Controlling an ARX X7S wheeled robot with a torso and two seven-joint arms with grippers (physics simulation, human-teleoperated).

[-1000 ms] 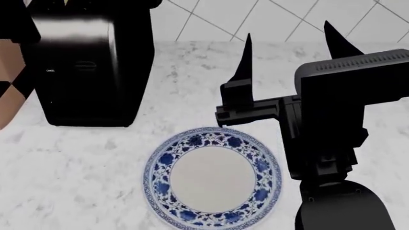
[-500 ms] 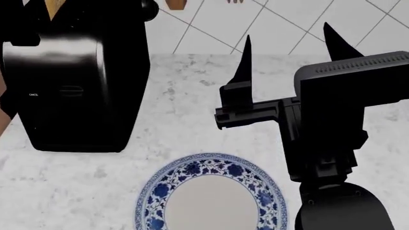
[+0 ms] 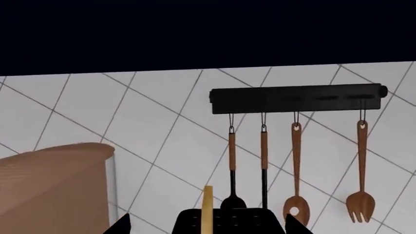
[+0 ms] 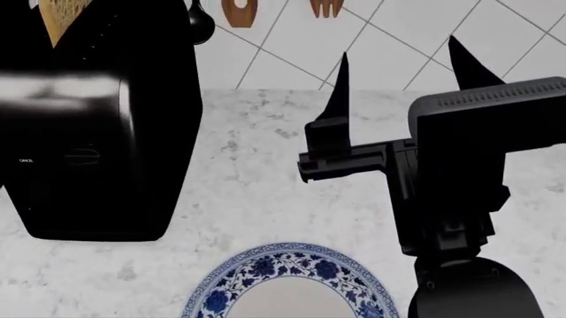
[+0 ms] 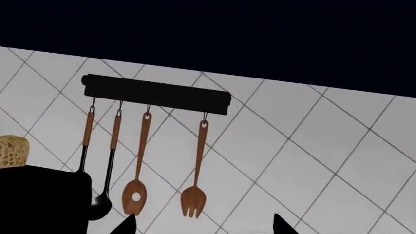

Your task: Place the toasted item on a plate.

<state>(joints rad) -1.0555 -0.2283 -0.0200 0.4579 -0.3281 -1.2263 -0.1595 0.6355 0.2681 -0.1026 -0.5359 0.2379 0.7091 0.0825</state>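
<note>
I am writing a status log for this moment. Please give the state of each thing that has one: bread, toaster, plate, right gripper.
toasted item: upright in the toaster slot, not gripped.
toaster: standing on the counter, holding the bread.
plate: flat on the counter.
right gripper: open, holding nothing.

**Around the counter: what else we see**

We see a black toaster (image 4: 93, 139) standing on a white marbled countertop (image 4: 256, 185) against a diagonally tiled white wall (image 5: 312, 146). On the wall hangs a black rail (image 3: 295, 98) carrying four utensils: two dark-headed ones with wooden handles, a wooden slotted spoon (image 3: 295, 204) and a wooden fork (image 3: 361, 197). A tan cabinet edge (image 3: 52, 190) stands beside the tiles.
</note>
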